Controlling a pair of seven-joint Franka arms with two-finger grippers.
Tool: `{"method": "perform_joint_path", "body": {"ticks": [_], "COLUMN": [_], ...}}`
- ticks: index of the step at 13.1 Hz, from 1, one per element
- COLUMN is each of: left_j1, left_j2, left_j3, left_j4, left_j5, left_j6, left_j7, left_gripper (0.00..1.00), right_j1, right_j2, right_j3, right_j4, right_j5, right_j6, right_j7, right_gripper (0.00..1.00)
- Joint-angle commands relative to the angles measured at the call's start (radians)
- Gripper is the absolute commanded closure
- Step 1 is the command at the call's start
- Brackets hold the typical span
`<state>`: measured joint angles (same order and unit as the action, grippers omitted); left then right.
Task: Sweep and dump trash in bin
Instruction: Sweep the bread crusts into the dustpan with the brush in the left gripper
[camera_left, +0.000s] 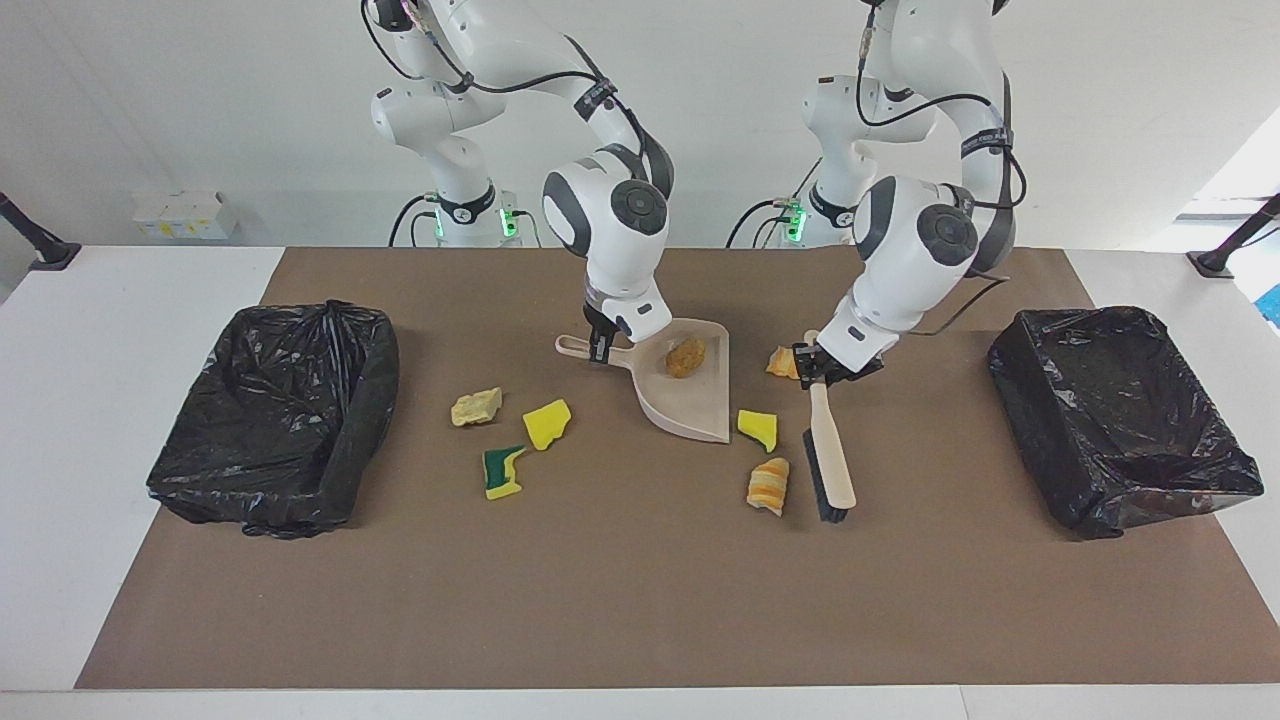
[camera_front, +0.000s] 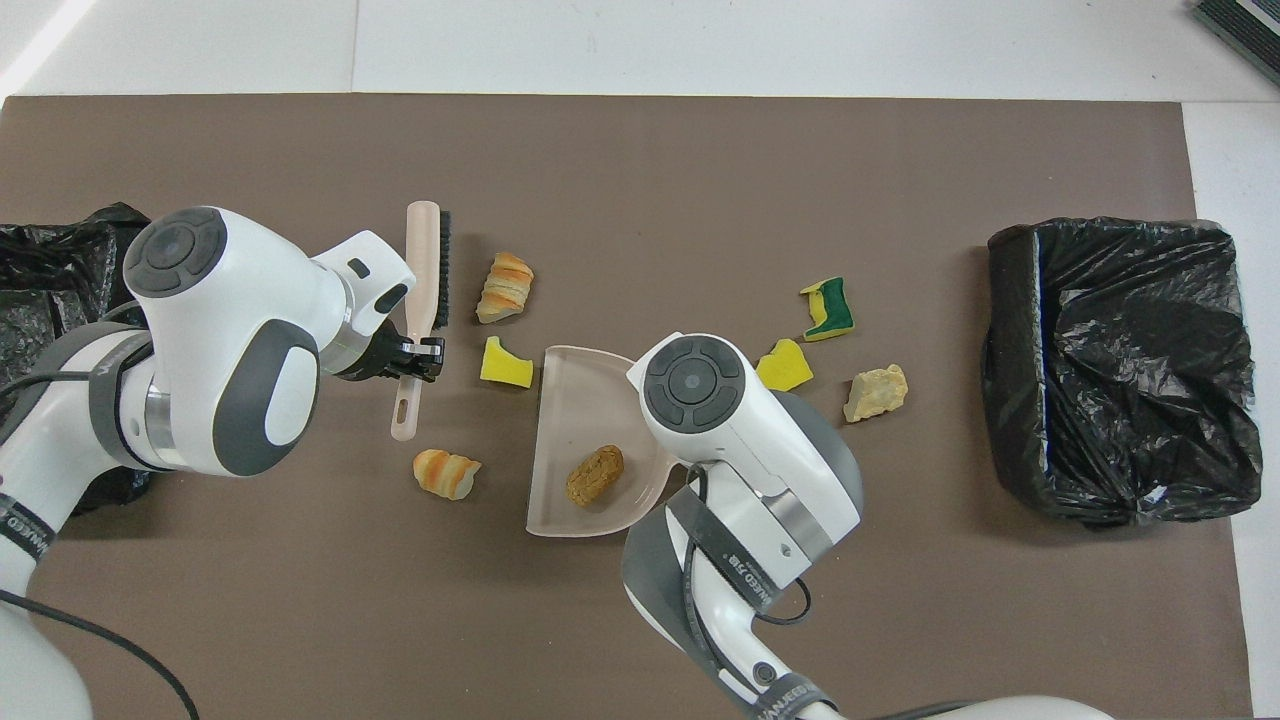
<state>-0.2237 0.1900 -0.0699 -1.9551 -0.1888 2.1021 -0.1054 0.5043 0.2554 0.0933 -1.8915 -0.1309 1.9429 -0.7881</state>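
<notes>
Brown matting (camera_left: 640, 600) covers the middle of the white surface (camera_left: 90, 420), and on it the trash is scattered around a beige dustpan (camera_left: 700, 405) near the centre. One brown chunk (camera_left: 686, 357) already lies inside the pan, so the task is judged barely begun. A yellow sponge piece (camera_left: 757, 428) rests just beside the pan's open lip, with an orange-striped chunk (camera_left: 768, 485) a little farther from the robots and a second striped chunk (camera_front: 446, 472) near the brush handle's end. Toward the right arm's end of the table are found a yellow piece (camera_left: 546, 423), a yellow-green piece (camera_left: 503, 471) and a tan chunk (camera_left: 476, 406). The pan's handle is clamped between the fingers of the right gripper (camera_left: 601, 348), presumably so that the pan is steadied flat against the mat while scraps are pushed in. A brush (camera_left: 828, 455) is held by its handle in the closed fingers of the left gripper (camera_left: 815, 368), bristles down and angled toward the pan's mouth. Two bins lined with black bags stand well apart at either end, one (camera_left: 275, 420) at the right arm's end and another (camera_left: 1120, 415) at the left arm's. The three scraps lying on the pan's closed side cannot be reached by a straight sweep, so the pan would probably need turning.
</notes>
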Motion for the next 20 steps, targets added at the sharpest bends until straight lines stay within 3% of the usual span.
{"method": "perform_joint_path", "body": {"ticks": [1,5,10,14,16,18,20], "left_j1": [0.015,-0.006,-0.031,-0.155,-0.247,-0.25,-0.209], "left_j2": [0.086,0.088,0.036,-0.015,-0.035,-0.041,-0.093], "left_j3": [-0.011,-0.013,-0.013,-0.022,-0.022,-0.022,-0.014], "left_j4": [0.033,0.022,-0.022,-0.094,-0.11,-0.102,-0.093], "left_j5": [0.023,0.065,0.135,0.118,0.017,-0.003,-0.066], "left_j6": [0.076,0.036,-0.137,-0.143,-0.145,-0.148,-0.163], "left_j7": [0.077,0.262,0.424,0.235,0.143,0.096,0.093], "left_gripper": [1.0,1.0,1.0,1.0,1.0,1.0,1.0], "right_j1": [-0.004,-0.004,0.014,0.014,0.014,0.014,0.013], "right_j2": [-0.024,-0.031,-0.05,-0.051,-0.053,-0.051,-0.051], "right_j3": [0.006,0.006,0.008,0.008,0.008,0.008,0.006], "right_j4": [-0.043,-0.044,-0.07,-0.072,-0.072,-0.072,-0.072], "right_j5": [-0.007,-0.007,0.008,0.008,0.008,0.008,0.008], "right_j6": [0.024,0.015,-0.013,-0.016,-0.016,-0.016,-0.016], "right_j7": [-0.004,0.079,0.329,0.328,0.326,0.325,0.311], "right_gripper": [1.0,1.0,1.0,1.0,1.0,1.0,1.0]}}
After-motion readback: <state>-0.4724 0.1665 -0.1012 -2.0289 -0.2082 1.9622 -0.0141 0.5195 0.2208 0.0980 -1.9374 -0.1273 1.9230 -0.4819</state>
